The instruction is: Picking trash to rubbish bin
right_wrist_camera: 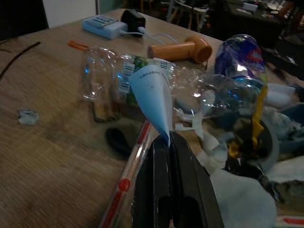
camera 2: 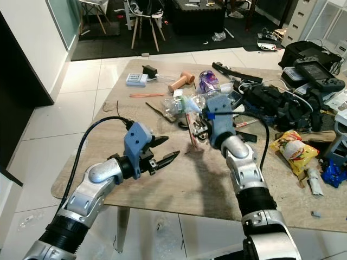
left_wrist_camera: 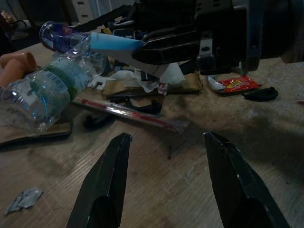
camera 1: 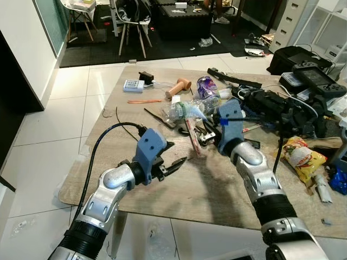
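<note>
On the wooden table (camera 1: 162, 189) lies a heap of trash: a crushed clear plastic bottle (camera 1: 178, 111), a purple can (camera 1: 206, 86) and a long clear strip with red print (camera 1: 191, 136). My right gripper (right_wrist_camera: 167, 140) is over the heap, shut on a pale blue paper cone (right_wrist_camera: 154, 92) that points forward from its fingertips; the cone (camera 1: 196, 112) sits just above the bottle. My left gripper (camera 1: 176, 165) hovers low over bare table nearer me, open, with nothing between its fingers (left_wrist_camera: 114, 161). A small red packet (left_wrist_camera: 235, 84) lies beyond it.
A yellow snack bag (camera 1: 301, 157) lies at the right edge. Black bags, cables and devices (camera 1: 287, 108) crowd the far right of the table. An orange handle (camera 1: 179, 86) and a white power strip (camera 1: 133, 85) sit at the back. Chairs (camera 1: 133, 21) stand beyond on a dark rug.
</note>
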You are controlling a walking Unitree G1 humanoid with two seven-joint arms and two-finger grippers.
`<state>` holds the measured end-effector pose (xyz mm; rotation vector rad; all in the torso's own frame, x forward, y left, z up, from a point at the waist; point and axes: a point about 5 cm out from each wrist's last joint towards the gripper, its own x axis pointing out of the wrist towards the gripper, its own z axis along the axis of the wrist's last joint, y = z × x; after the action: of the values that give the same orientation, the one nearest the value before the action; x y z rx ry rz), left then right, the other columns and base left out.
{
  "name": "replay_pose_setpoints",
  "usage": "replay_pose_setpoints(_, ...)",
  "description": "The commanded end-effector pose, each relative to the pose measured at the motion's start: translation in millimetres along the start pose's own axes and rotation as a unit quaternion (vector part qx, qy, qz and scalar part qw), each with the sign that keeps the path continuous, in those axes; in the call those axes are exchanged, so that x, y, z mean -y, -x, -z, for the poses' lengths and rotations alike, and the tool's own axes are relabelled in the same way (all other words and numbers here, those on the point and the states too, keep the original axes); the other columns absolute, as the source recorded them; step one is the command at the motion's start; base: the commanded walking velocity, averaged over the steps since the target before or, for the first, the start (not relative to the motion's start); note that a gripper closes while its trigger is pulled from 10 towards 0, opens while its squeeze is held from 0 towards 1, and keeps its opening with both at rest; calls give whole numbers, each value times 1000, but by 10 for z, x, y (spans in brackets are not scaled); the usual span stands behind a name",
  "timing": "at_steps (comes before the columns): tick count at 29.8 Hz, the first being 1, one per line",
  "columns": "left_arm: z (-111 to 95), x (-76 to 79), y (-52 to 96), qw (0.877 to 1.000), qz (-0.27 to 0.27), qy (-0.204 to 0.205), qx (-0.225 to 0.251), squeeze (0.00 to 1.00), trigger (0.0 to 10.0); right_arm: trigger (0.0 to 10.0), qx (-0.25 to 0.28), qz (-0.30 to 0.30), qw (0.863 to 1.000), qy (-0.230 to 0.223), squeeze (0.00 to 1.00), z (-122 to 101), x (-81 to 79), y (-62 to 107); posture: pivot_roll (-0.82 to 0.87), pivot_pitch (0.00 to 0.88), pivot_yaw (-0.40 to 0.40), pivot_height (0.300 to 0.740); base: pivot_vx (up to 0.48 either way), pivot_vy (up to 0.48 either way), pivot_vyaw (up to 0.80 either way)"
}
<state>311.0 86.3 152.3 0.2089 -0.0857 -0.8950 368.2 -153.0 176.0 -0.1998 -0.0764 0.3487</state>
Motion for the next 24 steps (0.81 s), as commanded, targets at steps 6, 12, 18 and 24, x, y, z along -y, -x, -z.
replay_pose_setpoints(6,1,-38,12,1000,-5,-5,0,0,10000,10000,-1,4,1000,-7,0,-42,-33,49,-99,84,6,740,0,0,0)
replay_pose_setpoints(12,-8,-99,2,999,-42,-12,6,0,10000,0,28,5,1000,-7,0,-103,-51,54,-99,86,5,740,0,0,0)
replay_pose_setpoints(18,-40,-151,9,998,-60,-5,17,0,10000,9922,44,10,999,-3,0,-165,-81,72,-96,87,4,740,0,0,0)
replay_pose_setpoints(24,-59,-182,8,997,-75,-9,24,0,10000,10000,65,24,998,1,0,-224,-71,68,-95,88,6,740,0,0,0)
